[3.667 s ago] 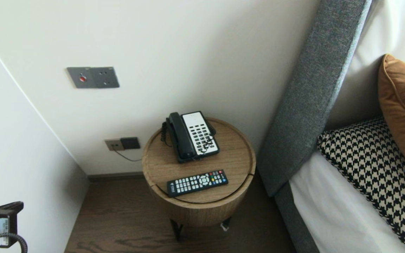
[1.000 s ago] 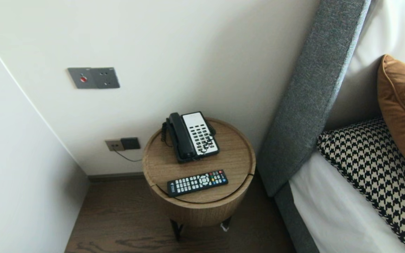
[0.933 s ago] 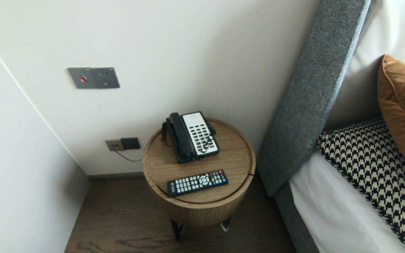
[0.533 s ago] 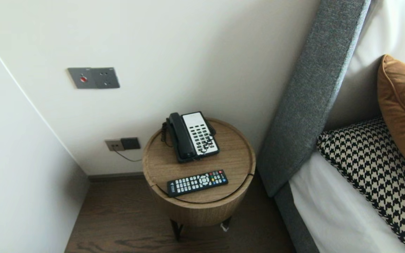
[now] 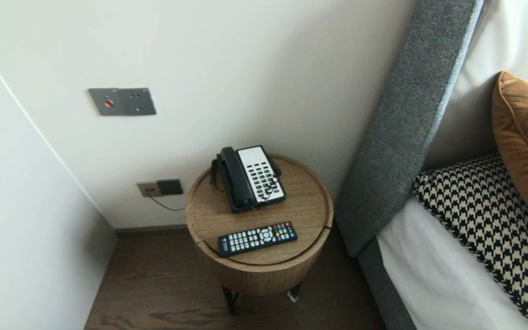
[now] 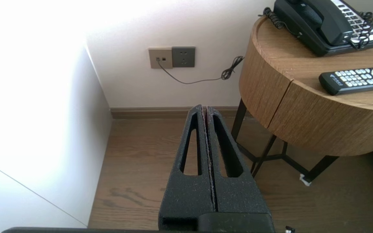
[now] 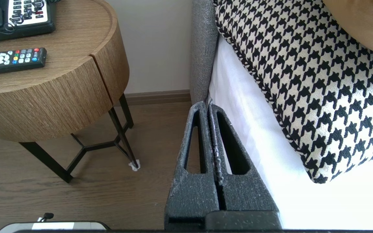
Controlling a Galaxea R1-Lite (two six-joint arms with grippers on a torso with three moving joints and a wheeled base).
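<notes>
A round wooden bedside table (image 5: 307, 206) stands between the wall and the bed. On it sit a black and white desk phone (image 5: 250, 178) at the back and a black remote control (image 5: 257, 238) near the front edge. Neither arm shows in the head view. My left gripper (image 6: 205, 109) is shut and empty, low over the floor, left of the table (image 6: 270, 94); the phone (image 6: 325, 24) and remote (image 6: 356, 79) lie beyond it. My right gripper (image 7: 207, 105) is shut and empty, low beside the bed edge, right of the table (image 7: 76, 87).
A bed with white sheet (image 5: 433, 275), grey headboard (image 5: 406, 119), houndstooth pillow (image 5: 488, 224) and orange cushion (image 5: 527, 142) fills the right. Wall sockets (image 5: 159, 188) with a cord and a switch plate (image 5: 122, 101) are on the wall. Dark wood floor (image 5: 154, 284) lies below; a white wall closes the left.
The left arm's wrist, seen at the lower left of the head view in the oldest frame, has dropped out of that view. Phone, remote and table have not moved.
</notes>
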